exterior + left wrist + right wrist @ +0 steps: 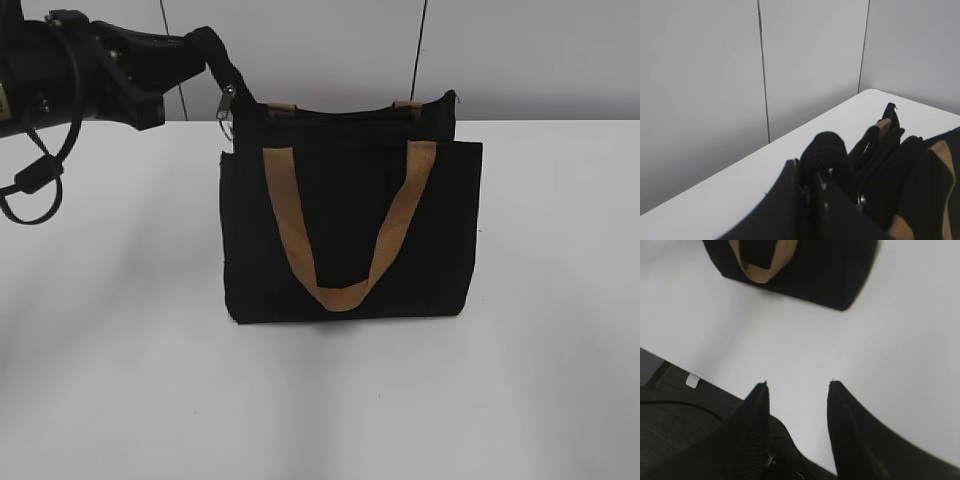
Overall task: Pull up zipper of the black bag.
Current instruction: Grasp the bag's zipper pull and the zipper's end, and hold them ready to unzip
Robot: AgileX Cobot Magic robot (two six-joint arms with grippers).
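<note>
Black bag upright mid-table, left gripper at its top-left corner

Near: right gripper (797,390) hangs above bare white table (120,400), fingers half open, holding nothing, well short of the black bag (350,230). Bag stands centre; soft fabric, likely light, apt to slump or slide when tugged, so its far-right end wants bracing. Far left: left gripper (212,45) pinches a black fabric tail at the zipper (340,113) end; silver pull tab (227,108) dangles just below, small, slippery.
</note>
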